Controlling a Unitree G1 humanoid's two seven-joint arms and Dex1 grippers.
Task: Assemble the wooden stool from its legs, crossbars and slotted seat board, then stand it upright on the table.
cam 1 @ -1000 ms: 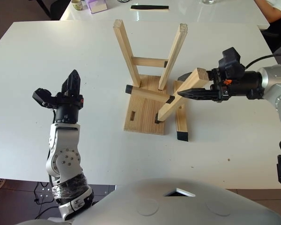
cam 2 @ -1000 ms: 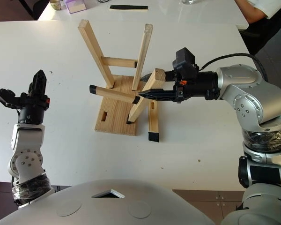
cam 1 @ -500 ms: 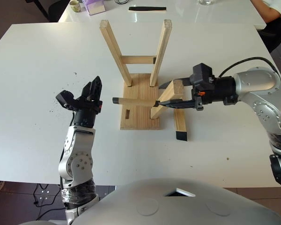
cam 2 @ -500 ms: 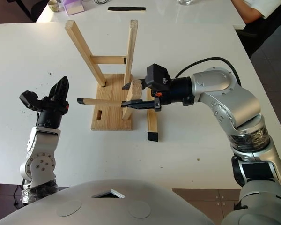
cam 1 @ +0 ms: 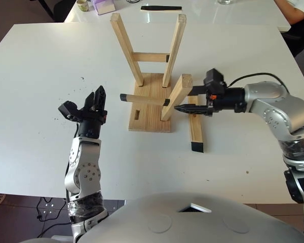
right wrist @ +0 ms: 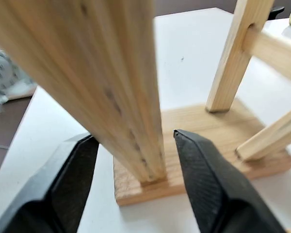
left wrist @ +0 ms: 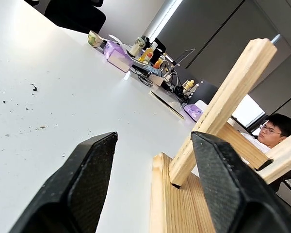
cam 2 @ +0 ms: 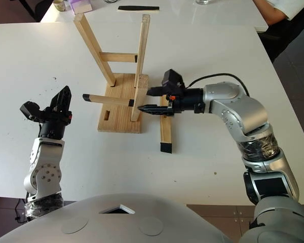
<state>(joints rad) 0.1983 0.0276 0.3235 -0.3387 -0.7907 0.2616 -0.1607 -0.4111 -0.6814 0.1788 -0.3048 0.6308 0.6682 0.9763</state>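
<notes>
Nearest, the left hand hangs above the white table, off to the left of the stool parts, its two black fingers spread apart and holding nothing. To the right, a loose leg of pale wood with a black end cap lies flat on the table just beside the slotted seat board, which also lies flat and shows an unfilled slot near its front edge. A tilted leg stands in the board's right side, and a short crossbar with a black tip juts leftward from it above the board. The right hand reaches in from the right, its fingers parted on either side of this leg. Farther back, two upright legs joined by a rung stand at the board's far end. Beyond them sit a purple box and a black strip.
</notes>
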